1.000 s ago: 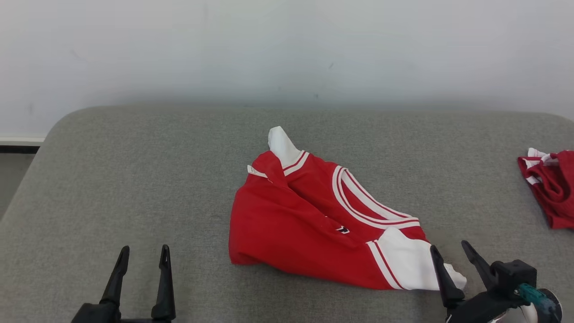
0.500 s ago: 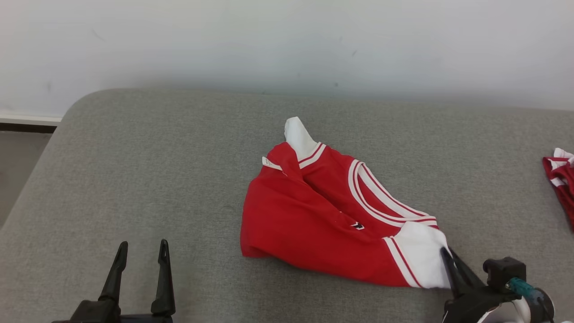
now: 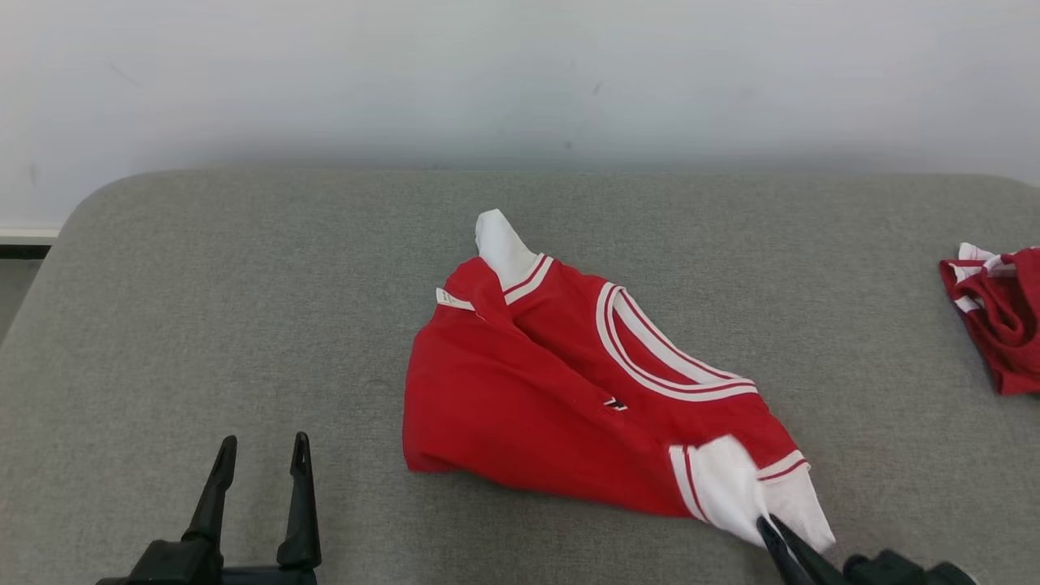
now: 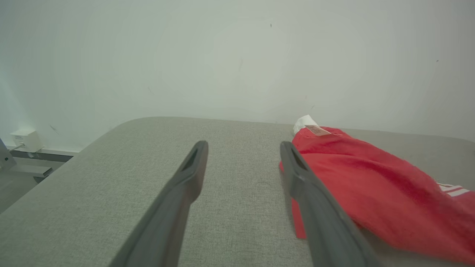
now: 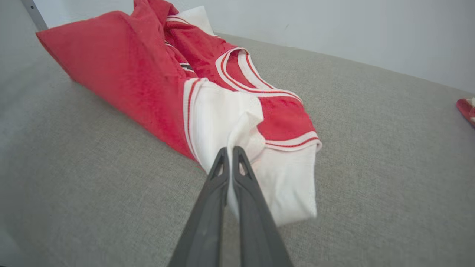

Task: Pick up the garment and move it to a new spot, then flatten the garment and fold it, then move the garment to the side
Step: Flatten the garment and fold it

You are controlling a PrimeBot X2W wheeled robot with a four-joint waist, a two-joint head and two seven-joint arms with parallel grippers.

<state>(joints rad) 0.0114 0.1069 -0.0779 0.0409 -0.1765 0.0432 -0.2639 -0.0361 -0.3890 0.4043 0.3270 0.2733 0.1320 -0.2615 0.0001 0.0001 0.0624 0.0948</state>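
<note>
2 grippers: right gripper (image 5: 230, 151) pinches garment (image 3: 520, 390) by white sleeve, held low; left gripper (image 3: 264, 444) spread wide.

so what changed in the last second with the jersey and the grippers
The right gripper shut on the white sleeve of the red garment, which has bunched up at the pinch. The left gripper stayed open and idle; the other red cloth at the right stayed put.

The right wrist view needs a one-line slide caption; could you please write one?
The right gripper shut on the white sleeve of a red shirt bunched on the grey surface.
</note>
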